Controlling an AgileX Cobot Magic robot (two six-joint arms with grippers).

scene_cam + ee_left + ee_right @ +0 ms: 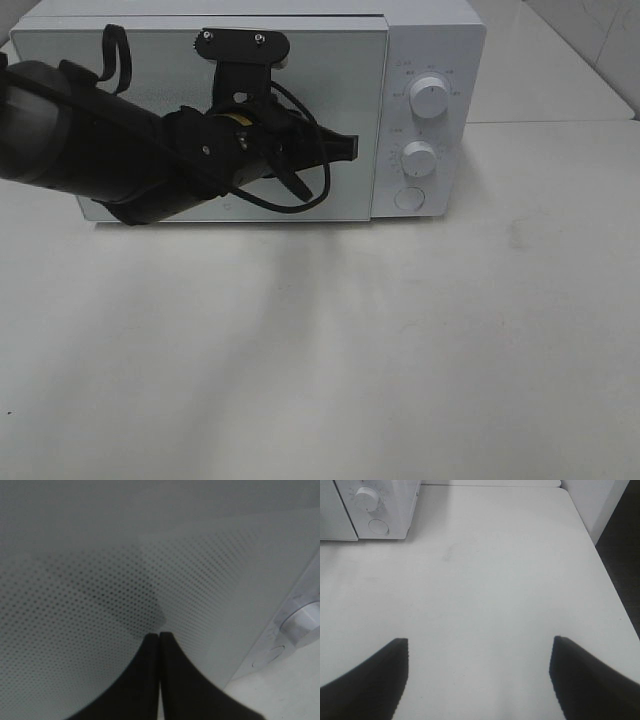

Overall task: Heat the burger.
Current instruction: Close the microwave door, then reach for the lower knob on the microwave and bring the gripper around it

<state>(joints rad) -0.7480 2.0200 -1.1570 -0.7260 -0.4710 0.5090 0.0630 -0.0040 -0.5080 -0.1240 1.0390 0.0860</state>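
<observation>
A white box-shaped microwave oven [450, 50] stands at the rear of a white matte tabletop [320, 350]. Its pale glass door [340, 90], screened with a fine dot pattern, is closed. The control panel on the oven's right side carries an upper white round knob [429, 100] and a lower white round knob [419, 158], with a flat round white button [409, 198] directly below. Dark floor [627, 570] shows beyond the tabletop's edge.

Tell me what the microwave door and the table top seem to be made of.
Microwave door: probably glass or clear plastic, slightly reflective, with a fine dotted screen seen close up. Table top: smooth matt white, perhaps laminate or painted board; faint smudges, no grain.
</observation>
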